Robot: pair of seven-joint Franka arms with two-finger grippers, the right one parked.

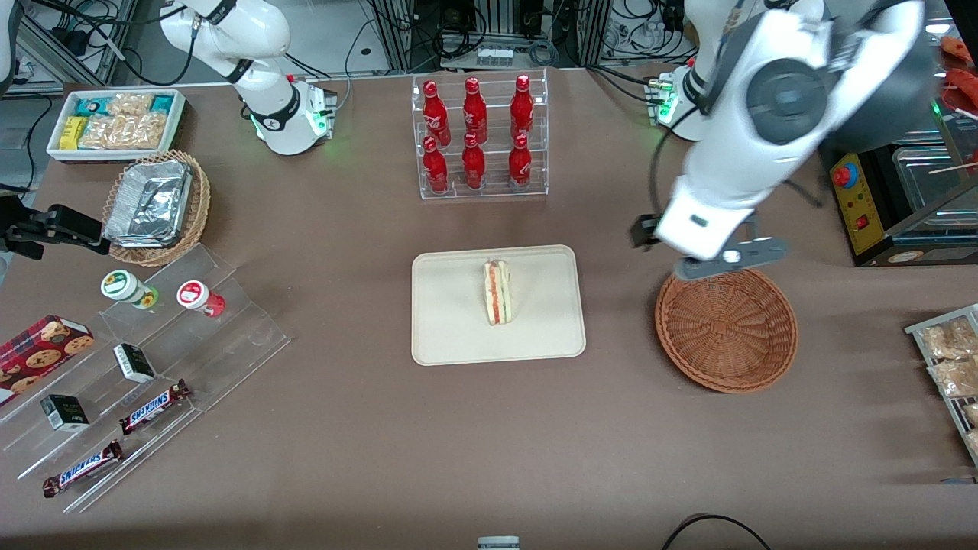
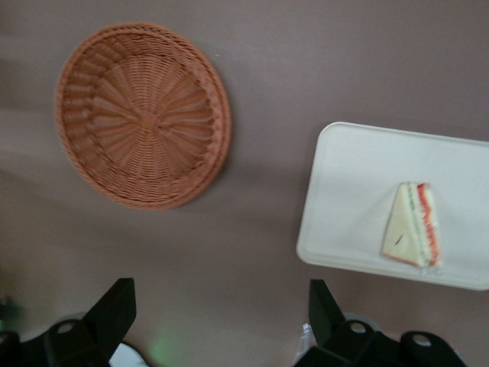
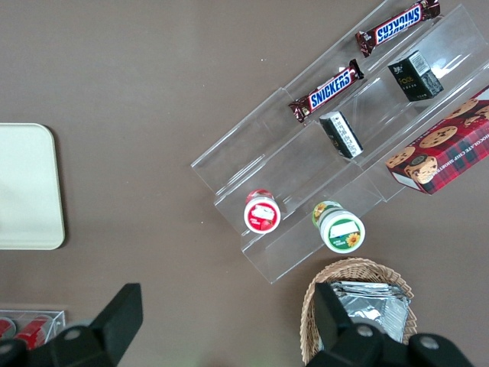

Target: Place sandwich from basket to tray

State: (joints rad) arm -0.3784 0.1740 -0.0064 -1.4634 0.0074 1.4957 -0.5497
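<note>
The sandwich (image 1: 497,292) lies on the cream tray (image 1: 451,336) in the middle of the table, a pale wedge with red and green filling stripes; it also shows in the left wrist view (image 2: 413,225) on the tray (image 2: 351,199). The reddish-brown wicker basket (image 1: 726,330) stands empty beside the tray, toward the working arm's end; it shows in the left wrist view too (image 2: 143,115). My gripper (image 2: 221,306) is open and empty, held high above the table, over the basket's rim farther from the front camera (image 1: 726,260).
A clear rack of red bottles (image 1: 480,137) stands farther from the front camera than the tray. A tan wicker basket with foil trays (image 1: 157,206), a white snack bin (image 1: 114,122) and an acrylic shelf of snacks (image 1: 137,367) lie toward the parked arm's end. A wire rack of packets (image 1: 951,367) lies toward the working arm's end.
</note>
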